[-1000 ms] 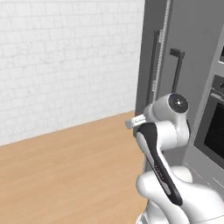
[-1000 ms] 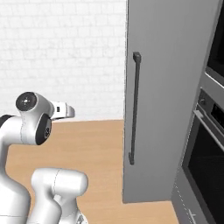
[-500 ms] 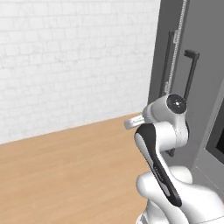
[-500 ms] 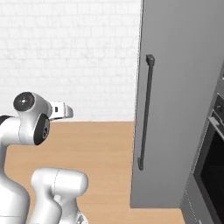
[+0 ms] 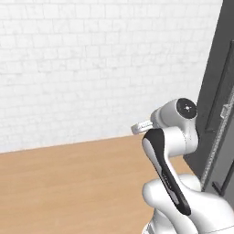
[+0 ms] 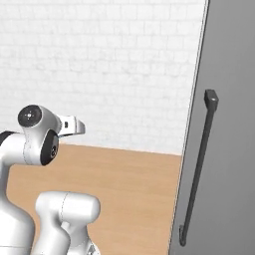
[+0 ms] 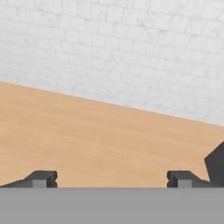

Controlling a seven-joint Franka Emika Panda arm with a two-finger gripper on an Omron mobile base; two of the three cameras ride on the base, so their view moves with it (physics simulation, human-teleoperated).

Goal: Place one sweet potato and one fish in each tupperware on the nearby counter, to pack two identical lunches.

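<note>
The sweet potato, the fish, the tupperware and the counter are all out of view. My gripper (image 7: 111,180) is open, its two dark fingertips (image 7: 41,178) standing far apart with nothing between them. It looks across a light wooden floor (image 7: 100,135) toward a white brick wall (image 7: 122,52). The arm is folded up close over the base, with the hand (image 5: 142,126) pointing at that wall, also seen from the other side as the hand (image 6: 71,125).
A tall dark grey cabinet front (image 6: 229,99) with a long dark vertical handle (image 6: 198,169) stands close on the right, and its edge (image 5: 221,100) shows behind the arm. Its dark corner (image 7: 216,165) shows low at the hand view's right. Open wooden floor (image 5: 68,183) stretches left.
The whole picture has shifted: the grey cabinet front has slid toward the right edge of both base views, so the camera has moved. The arm keeps its folded pose and the gripper stays open.
</note>
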